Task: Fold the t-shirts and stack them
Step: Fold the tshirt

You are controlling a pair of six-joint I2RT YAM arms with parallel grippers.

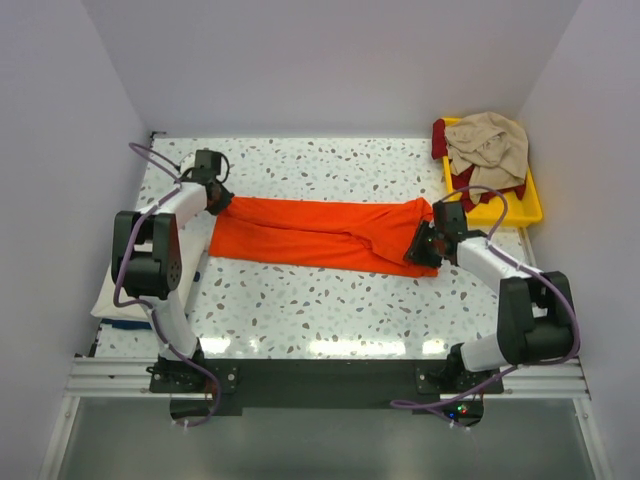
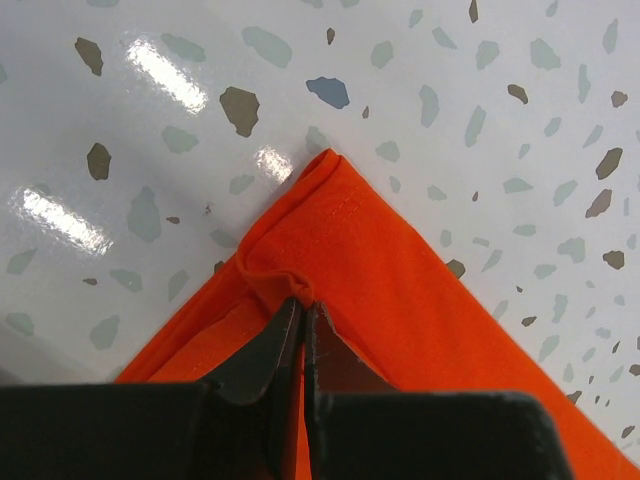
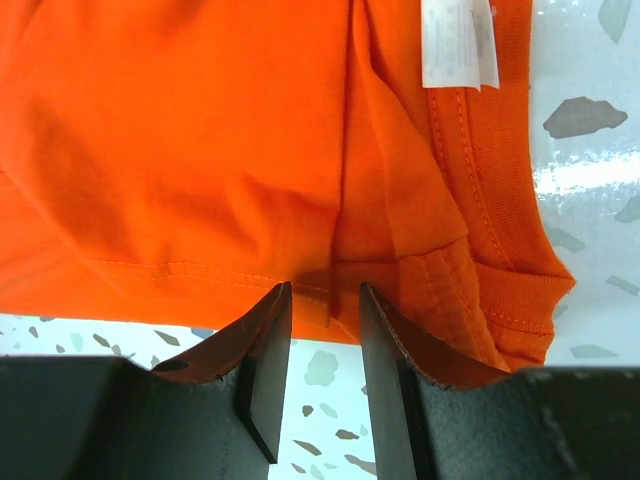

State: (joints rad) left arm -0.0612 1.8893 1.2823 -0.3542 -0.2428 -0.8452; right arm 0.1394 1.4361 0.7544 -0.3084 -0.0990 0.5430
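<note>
t-shirt (image 1: 320, 233): bright orange, plain, orange stitching | neck tag (image 3: 458, 42): white | bench (image 1: 330, 310): glossy white, grey, brown and blue speckle | tray (image 1: 530, 208): yellow | beige tee (image 1: 488, 145): plain | dark red tee (image 1: 439, 138): plain | fingers (image 3: 262, 370): black | cables (image 1: 576, 330): purple

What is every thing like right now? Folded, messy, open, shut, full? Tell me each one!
orange t-shirt, folded into a long strip, lying flat
left tool, shut on the orange t-shirt's corner
right tool, jaws apart at the collar end, grip unclear
yellow tray, holding unfolded shirts
beige t-shirt, crumpled on top
dark red t-shirt, crumpled underneath
</note>
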